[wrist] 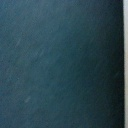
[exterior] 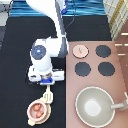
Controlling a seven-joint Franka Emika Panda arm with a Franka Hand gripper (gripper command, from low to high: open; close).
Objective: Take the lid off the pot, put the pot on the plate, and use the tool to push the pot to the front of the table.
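Hovering over the black table (exterior: pixel 15 60) in the exterior view, the gripper (exterior: pixel 46 81) holds the tool (exterior: pixel 48 95), which touches the pot (exterior: pixel 38 110) on the plate (exterior: pixel 46 116); the lid (exterior: pixel 80 50) lies on the stove (exterior: pixel 120 75). The wrist view shows only dark tabletop (wrist: pixel 60 65).

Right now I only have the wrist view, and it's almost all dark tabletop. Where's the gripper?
Observer: The gripper is over the black table. The spatula is held in it, on the side toward the exterior view's bottom.
Operator: Step two done?
Observer: Yes. The pot sits on the plate, near the exterior view's bottom, just past the spatula.
Operator: Step one?
Observer: Done. The lid lies on the stove counter, at the exterior view's right, well apart from the pot.
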